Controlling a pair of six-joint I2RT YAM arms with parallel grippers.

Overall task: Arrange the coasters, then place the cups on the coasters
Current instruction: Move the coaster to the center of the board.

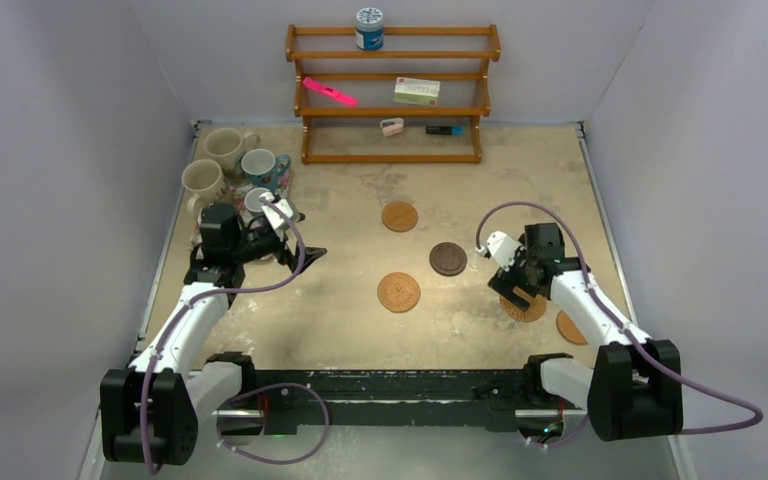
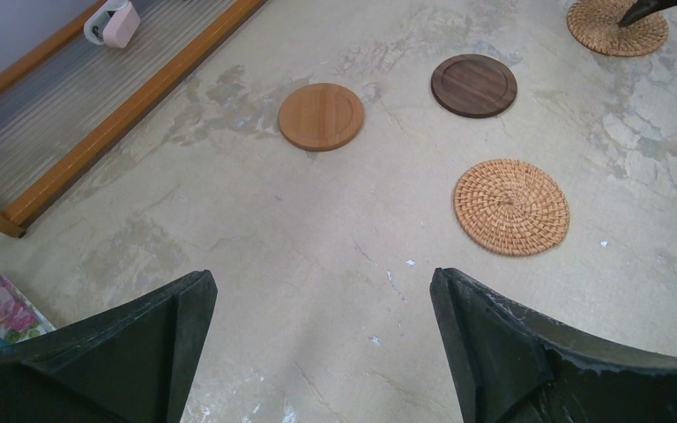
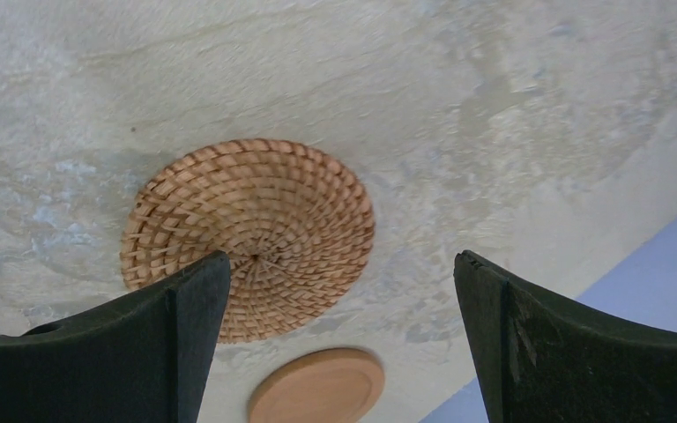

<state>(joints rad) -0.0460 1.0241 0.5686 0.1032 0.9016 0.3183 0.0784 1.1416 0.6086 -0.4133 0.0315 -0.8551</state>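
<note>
Near table edge, right of the dark coaster (image 1: pixel 448 258): near tan coaster (image 1: pixel 571 327), smooth, flat on the table (image 1: pixel 360 330), nearest the arm bases.
Right woven coaster (image 1: pixel 527 308): nearer than the dark coaster and to its right, just beside the near tan coaster, apart from it.
Right gripper (image 1: pixel 516 298): over the right woven coaster, jaws wide apart, nothing held. In the wrist view one finger (image 3: pixel 141 352) overlaps the disc's edge (image 3: pixel 249 236); contact cannot be told.
Left woven coaster (image 1: pixel 399 292): nearer than the dark coaster and to its left, flat, apart from it.
Dark coaster: mid-table, flat, lying between the two woven ones and slightly farther back.
Left gripper (image 1: pixel 298 258): well left of the dark coaster, level with it, over bare table. Jaws wide apart, empty, pointing toward the coasters (image 2: pixel 322 278).
Far tan coaster (image 1: pixel 400 216): smooth, farther than the dark coaster and to its left, near but not touching.
Small grey cup (image 1: pixel 258 199): far left of the dark coaster, just behind the left arm's wrist.
Cream cups (image 1: pixel 202 180) (image 1: pixel 224 146): far left, farther back, one behind the other.
Blue cup (image 1: pixel 260 165): beside the cream cups, by a floral mat (image 1: pixel 282 176). All the cups seen stand well apart from every coaster.
Rack (image 1: pixel 392 112): wooden, against the back wall, far beyond the dark coaster.
Canister (image 1: pixel 369 28): on the rack's top shelf.
</note>
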